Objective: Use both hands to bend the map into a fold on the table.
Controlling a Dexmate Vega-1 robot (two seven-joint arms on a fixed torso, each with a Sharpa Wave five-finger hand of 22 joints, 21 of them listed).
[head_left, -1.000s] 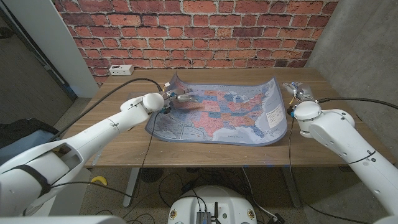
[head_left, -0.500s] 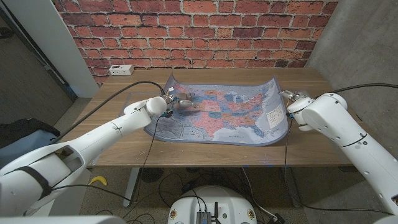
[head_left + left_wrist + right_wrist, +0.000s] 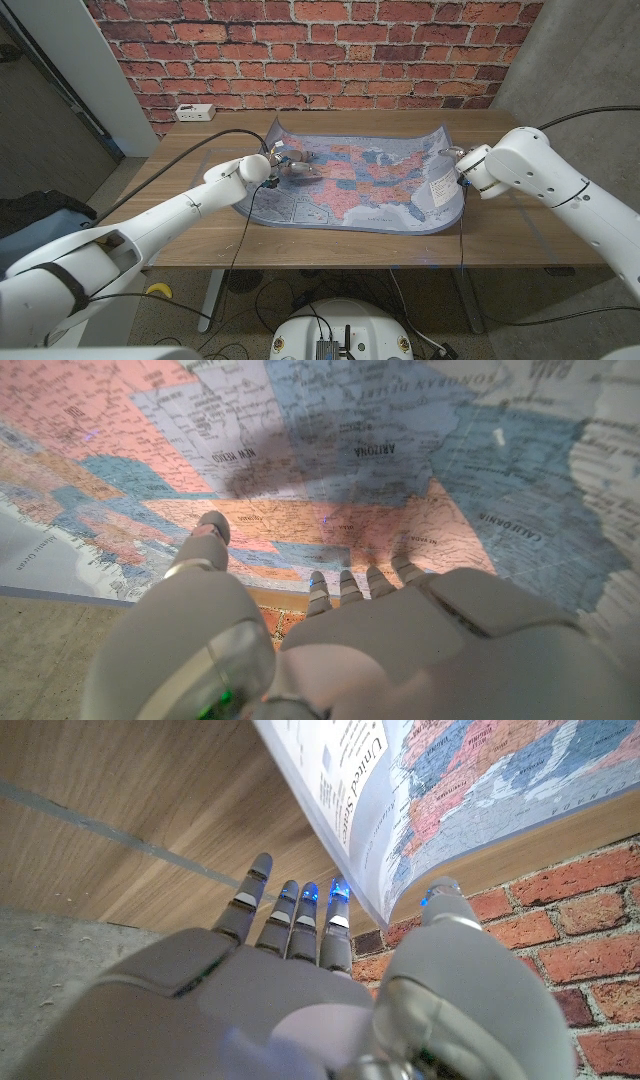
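I have the map spread across the middle of the wooden table, its long axis running side to side between my two arms, its near edge lying flat and its far corners curling up toward the brick wall.

My left hand is over the map's left part; in the left wrist view its fingertips touch the printed sheet and the thumb stands apart, holding nothing that I can see. So this hand lies on top of the paper, inboard of the edge.

My right hand sits at the map's right short edge. The right wrist view shows that edge lifted off the wood, passing between the thumb and the fingers, which look spread; I cannot tell whether they pinch the sheet yet.

I judge the right hand the better placed to lift: the raised edge lies directly ahead of it, and the fold would travel leftward along the long axis toward my left hand.

A white power strip sits on the far left corner, well apart.
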